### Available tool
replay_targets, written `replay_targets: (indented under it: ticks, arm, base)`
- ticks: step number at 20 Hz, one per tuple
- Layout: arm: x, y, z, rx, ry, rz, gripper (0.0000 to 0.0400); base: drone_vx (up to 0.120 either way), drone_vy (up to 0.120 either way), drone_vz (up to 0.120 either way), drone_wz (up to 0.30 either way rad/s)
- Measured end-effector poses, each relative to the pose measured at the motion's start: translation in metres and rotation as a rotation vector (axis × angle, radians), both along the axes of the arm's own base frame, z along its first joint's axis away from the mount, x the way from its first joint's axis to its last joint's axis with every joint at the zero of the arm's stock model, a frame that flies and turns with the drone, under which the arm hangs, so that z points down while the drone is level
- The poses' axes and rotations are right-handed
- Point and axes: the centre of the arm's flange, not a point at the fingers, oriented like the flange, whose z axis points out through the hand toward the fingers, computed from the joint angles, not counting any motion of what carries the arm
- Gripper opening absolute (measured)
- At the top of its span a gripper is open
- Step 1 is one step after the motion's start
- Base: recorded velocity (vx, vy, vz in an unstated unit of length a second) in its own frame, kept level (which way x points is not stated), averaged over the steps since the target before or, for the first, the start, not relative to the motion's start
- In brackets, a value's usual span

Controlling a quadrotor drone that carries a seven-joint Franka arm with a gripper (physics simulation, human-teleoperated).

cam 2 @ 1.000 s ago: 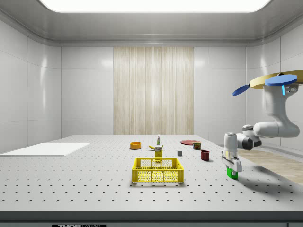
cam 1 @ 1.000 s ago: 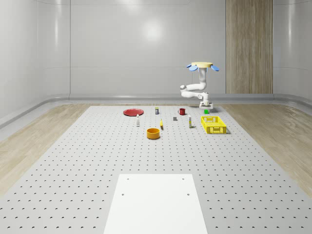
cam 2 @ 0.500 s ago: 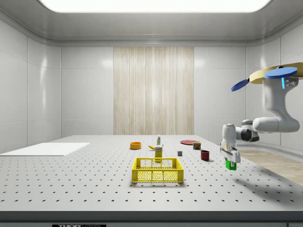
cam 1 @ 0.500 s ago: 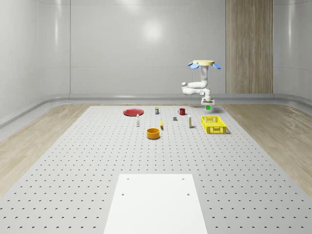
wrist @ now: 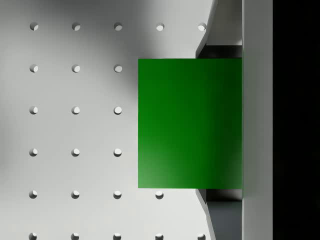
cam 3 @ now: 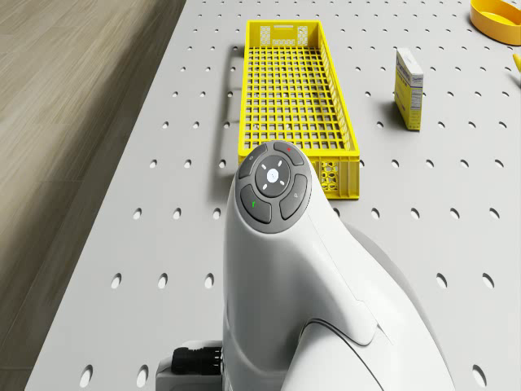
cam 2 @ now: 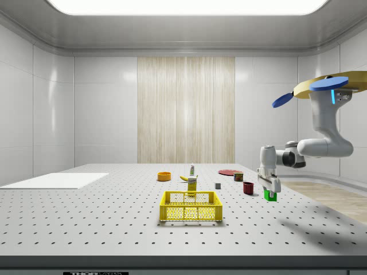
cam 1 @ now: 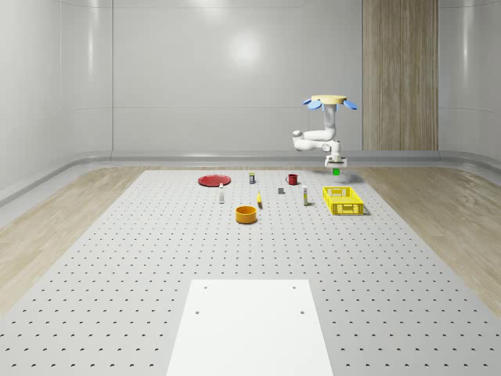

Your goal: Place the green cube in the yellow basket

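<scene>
Above the grey perforated table [cam 2: 86, 229], the hovering drone's [cam 2: 327, 89] claw [cam 2: 269, 192] grips the green cube [cam 2: 269, 196]

Perforated table [cam 1: 156, 266] (basket [cam 1: 343, 200], bowl [cam 1: 246, 214])

Cube [cam 2: 270, 196] airborne, side view's right of basket [cam 2: 191, 206].

Counted on the worktop [cam 1: 141, 266]: one yellow basket [cam 1: 343, 200], one red plate [cam 1: 213, 181], one red mug [cam 1: 292, 179], one orange bowl [cam 1: 246, 214], one banana [cam 1: 259, 202], one small bottle [cam 1: 221, 195], one can [cam 1: 251, 178], one grey block [cam 1: 281, 190], one carton [cam 1: 304, 198], one white sheet [cam 1: 250, 325]. Above it, one green cube [cam 1: 335, 171].
</scene>
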Motion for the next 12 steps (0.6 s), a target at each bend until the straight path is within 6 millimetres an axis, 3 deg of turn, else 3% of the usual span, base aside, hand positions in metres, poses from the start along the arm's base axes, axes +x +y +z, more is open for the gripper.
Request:
replay_targets:
  ticks: [4, 8, 12]
  arm:
    - [0.0, 0.0, -0.0004, 0.0, 0.0, 0.0, 0.0251]
    - [0.0, 0.0, -0.0006, 0.0, 0.0, 0.0, 0.0251]
    - [0.0, 0.0, -0.0007, 0.0, 0.0, 0.0, 0.0251]
  base:
    - [0.12, -0.12, 0.1, 0.0]
    - [0.12, -0.11, 0.0, 0.0]
    - [0.12, 0.0, 0.0, 0.0]
